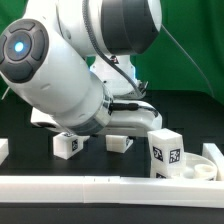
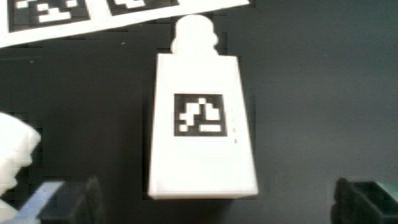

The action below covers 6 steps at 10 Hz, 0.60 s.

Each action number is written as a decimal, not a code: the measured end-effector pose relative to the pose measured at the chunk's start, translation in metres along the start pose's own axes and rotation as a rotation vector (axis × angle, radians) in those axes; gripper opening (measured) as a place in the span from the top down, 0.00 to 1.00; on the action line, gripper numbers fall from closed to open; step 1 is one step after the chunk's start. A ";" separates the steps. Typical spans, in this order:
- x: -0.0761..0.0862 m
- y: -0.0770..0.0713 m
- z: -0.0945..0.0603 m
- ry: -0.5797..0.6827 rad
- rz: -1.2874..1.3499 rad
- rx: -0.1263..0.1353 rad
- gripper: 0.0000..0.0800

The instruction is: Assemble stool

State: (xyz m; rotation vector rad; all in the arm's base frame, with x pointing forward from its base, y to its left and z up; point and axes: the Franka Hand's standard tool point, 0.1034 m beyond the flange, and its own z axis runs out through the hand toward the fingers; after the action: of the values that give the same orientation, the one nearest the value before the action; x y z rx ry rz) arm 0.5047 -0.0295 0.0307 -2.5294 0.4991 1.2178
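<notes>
The leg (image 2: 201, 115) in the wrist view is a white, blocky plastic bar that lies flat on the black surface (image 2: 329, 90). Its broad face is turned to the camera. A single black-and-white square tag sits at about the middle of that face. One end narrows into a short rounded peg, which points toward the marker board (image 2: 80, 15). The other end is cut square.

The pincer (image 2: 214, 206) is spread wide and holds nothing. Its dark fingertips (image 2: 63, 203) show at either side of the leg's square end, and black surface is visible between each of them and the leg. The leg lies along the middle of the gap, nearly all of it beyond the tips. A rounded white part (image 2: 15, 150) lies just beside one fingertip; which piece it is cannot be told.

In the exterior view the arm's bulk hides the pincer. An upright leg (image 1: 165, 152) with tags on two faces stands toward that view's right, on the round seat (image 1: 203, 168). Two small white pieces (image 1: 68, 146) (image 1: 120, 143) rest under the arm. A long white border bar (image 1: 100, 184) runs across the front.
</notes>
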 end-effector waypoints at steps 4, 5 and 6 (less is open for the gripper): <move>0.003 0.004 0.014 -0.030 0.040 -0.003 0.19; 0.004 0.003 0.017 -0.030 0.039 -0.004 0.19; 0.004 0.002 0.020 -0.031 0.038 -0.007 0.19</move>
State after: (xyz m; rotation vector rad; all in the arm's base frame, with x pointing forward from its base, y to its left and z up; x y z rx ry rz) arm 0.4918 -0.0242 0.0153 -2.5137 0.5389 1.2726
